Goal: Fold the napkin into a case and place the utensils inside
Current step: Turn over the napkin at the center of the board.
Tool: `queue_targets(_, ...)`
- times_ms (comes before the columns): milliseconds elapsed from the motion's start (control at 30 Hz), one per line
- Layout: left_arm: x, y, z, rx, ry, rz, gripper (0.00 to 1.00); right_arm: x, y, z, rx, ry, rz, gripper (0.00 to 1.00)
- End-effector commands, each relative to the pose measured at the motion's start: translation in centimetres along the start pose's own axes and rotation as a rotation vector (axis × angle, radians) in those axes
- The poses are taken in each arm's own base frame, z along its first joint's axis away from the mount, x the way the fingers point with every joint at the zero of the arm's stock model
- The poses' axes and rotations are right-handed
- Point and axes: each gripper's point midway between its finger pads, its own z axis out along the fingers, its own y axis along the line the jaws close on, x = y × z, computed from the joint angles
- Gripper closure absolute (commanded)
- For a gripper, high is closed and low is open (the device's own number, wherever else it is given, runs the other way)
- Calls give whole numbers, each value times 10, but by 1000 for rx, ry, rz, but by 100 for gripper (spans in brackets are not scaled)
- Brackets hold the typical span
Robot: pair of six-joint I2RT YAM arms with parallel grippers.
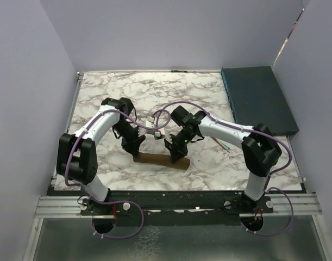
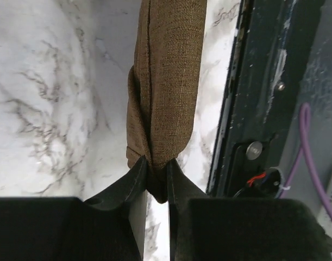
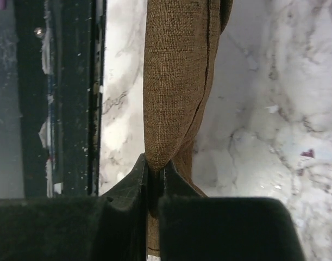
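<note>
the napkin [image 1: 159,160] is held up above the marble table [image 1: 100,98] near its front edge as a narrow brown roll, long side running left to right, between the two arms. the left gripper [image 1: 136,148] is at its left end and the right gripper [image 1: 174,154] at its right end.

in the left wrist view the left gripper [image 2: 156,168] is clamped on the napkin [image 2: 166,81]: the two black fingers [image 2: 127,185] come nearly together with a pinch of bunched cloth between their tips, and the fabric creases where it gathers towards them. the right wrist view shows the same at the other end, the right gripper [image 3: 155,166] squeezed tight on a fold of the napkin [image 3: 174,81], with the rest of the cloth stretching away as a roll. a lengthwise seam shows where one layer overlaps another.

the fork [image 1: 225,145] lies on the table to the right of the napkin, well apart from it and partly hidden by the right arm (only a thin sliver shows). a dark teal box [image 1: 258,103] sits at the far right corner.
</note>
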Motion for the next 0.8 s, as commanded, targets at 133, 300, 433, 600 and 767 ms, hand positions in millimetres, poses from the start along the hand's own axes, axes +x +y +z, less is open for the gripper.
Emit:
queue_targets(133,17,-7,23,140,-71,-296,100,-8,-17,13,-117,-58,52,83)
queue_targets(300,27,42,34,26,-122,-514,100,-6,-55,20,-16,-19,43,64)
queue_targets(433,38,69,43,-48,-146,-637,100,-11,-72,10,48,-56,55,53)
queue_targets(600,47,88,48,-97,-122,-720,100,-14,-87,-14,169,-125,79,31)
queue_targets(767,56,103,47,-175,-83,-777,100,-20,-110,-44,383,-167,109,31)
